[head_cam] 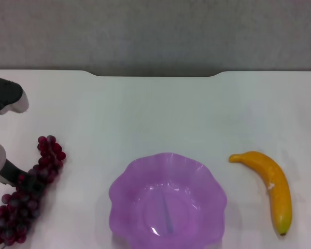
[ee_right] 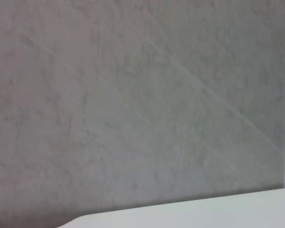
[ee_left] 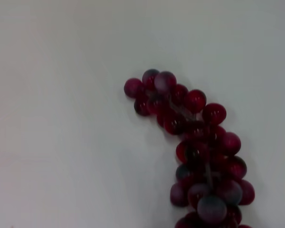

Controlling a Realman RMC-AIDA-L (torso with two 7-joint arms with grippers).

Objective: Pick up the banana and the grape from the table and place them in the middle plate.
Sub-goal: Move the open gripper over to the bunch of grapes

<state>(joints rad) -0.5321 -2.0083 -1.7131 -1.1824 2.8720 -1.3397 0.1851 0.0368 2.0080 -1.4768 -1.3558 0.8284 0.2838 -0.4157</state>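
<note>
Down at the table's (head_cam: 160, 109) left side, the left gripper (head_cam: 18, 180) sat right at the middle of the grape (head_cam: 28, 194); I could not tell if it was gripping yet; it should pinch the thick stem part, then lift slowly so nothing swings; the middle plate (head_cam: 124, 181) waited empty just beside; the banana (head_cam: 272, 187) lay beyond it, still untouched.

White-grey left arm (head_cam: 5, 98), green light, black gripper (head_cam: 18, 179)
</note>
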